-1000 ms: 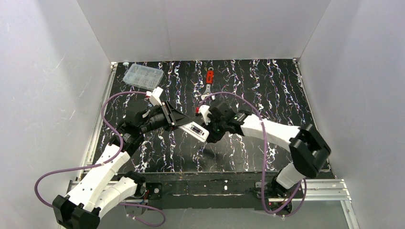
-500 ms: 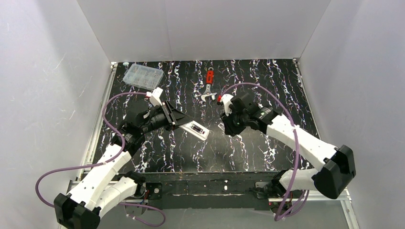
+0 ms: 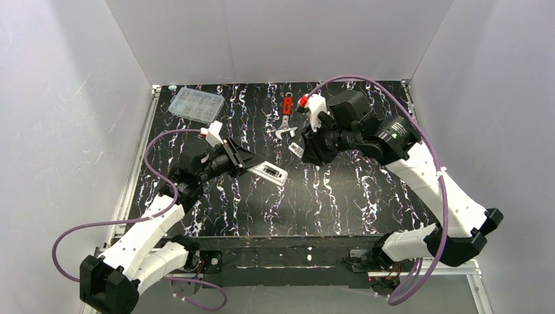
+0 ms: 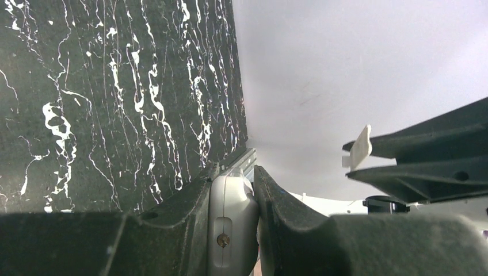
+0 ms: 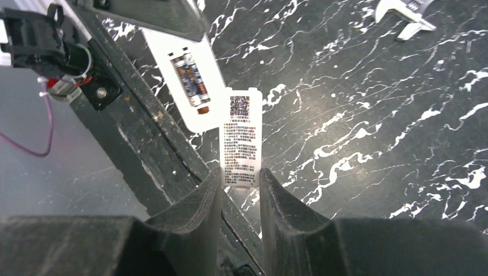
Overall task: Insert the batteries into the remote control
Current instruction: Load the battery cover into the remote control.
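Note:
My left gripper [image 3: 247, 165] is shut on one end of the slim white remote control [image 3: 269, 173] and holds it above the black mat. In the left wrist view that end [image 4: 232, 218] sits clamped between the jaws. Seen from the right wrist, the remote control [image 5: 172, 75] has its back up, with dark batteries [image 5: 189, 80] lying in the open recess. My right gripper [image 3: 302, 150] hovers just right of the remote, shut on a small loose white piece [image 5: 241, 138] with printed text. The same piece [image 3: 295, 149] shows at the fingertips from above.
A clear plastic compartment box [image 3: 195, 103] lies at the back left of the mat. A red-handled wrench [image 3: 286, 118] lies at the back centre, just behind the right gripper, and its head [image 5: 405, 11] shows in the right wrist view. White walls enclose the table.
The right arm has drawn back from the remote and swung up toward the back right, carrying the small white piece. The left arm and remote barely moved.

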Robot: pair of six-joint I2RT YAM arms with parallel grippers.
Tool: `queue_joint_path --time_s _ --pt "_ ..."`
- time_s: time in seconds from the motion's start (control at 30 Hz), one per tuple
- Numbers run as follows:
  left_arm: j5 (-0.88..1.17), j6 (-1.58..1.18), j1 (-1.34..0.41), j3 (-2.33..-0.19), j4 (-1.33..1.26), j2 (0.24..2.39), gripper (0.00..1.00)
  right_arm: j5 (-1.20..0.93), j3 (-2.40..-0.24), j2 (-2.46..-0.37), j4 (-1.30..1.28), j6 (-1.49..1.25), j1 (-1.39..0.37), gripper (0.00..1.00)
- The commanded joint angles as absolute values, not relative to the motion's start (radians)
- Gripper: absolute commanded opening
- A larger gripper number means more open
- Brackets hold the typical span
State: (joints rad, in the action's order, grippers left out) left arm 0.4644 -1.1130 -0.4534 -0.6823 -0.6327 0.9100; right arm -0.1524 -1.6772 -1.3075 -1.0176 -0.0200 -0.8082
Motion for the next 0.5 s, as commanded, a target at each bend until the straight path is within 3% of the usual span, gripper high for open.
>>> queue_joint_path --time_s 0.0,0.47 --pt "0.457 -1.135 -0.449 -0.680 -0.727 0.913 0.00 -0.171 -1.768 -1.392 -1.128 -0.003 -0.860 0.11" --pt "0.499 -1.211 -0.449 -0.670 -0.786 0.915 0.00 -0.158 -1.868 -1.501 -1.128 0.121 -0.974 0.12"
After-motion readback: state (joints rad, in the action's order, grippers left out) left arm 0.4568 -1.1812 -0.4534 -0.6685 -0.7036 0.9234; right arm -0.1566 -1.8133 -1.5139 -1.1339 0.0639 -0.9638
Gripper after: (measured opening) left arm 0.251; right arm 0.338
